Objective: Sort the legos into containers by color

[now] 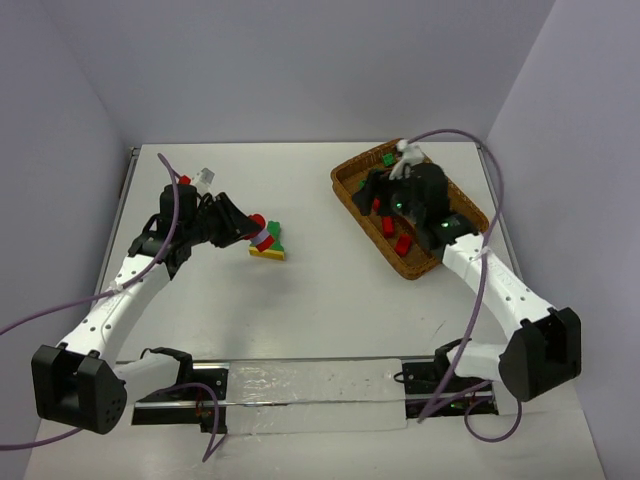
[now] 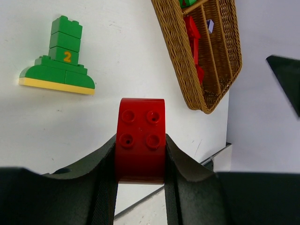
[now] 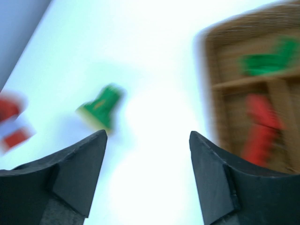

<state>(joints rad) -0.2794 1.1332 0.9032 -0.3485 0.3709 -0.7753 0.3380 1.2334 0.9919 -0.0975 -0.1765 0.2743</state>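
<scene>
My left jaws clamp a red brick (image 2: 140, 143) above the tabletop (image 1: 320, 300). My right jaws gape empty over the tray (image 2: 180, 61). Red pieces (image 2: 191, 30) and green pieces (image 1: 388, 158) lie in separate sections. The green-yellow stack (image 2: 58, 63) is unsorted on the tabletop.

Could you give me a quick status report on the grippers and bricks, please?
Left gripper shut on red brick, near green-and-yellow stack. Right gripper open, empty, over wicker tray. Right arm may crowd the drop.

White table (image 1: 330, 300), brown wicker tray (image 2: 171, 47) at far right, green-and-yellow brick stack (image 2: 61, 75) left of centre
</scene>
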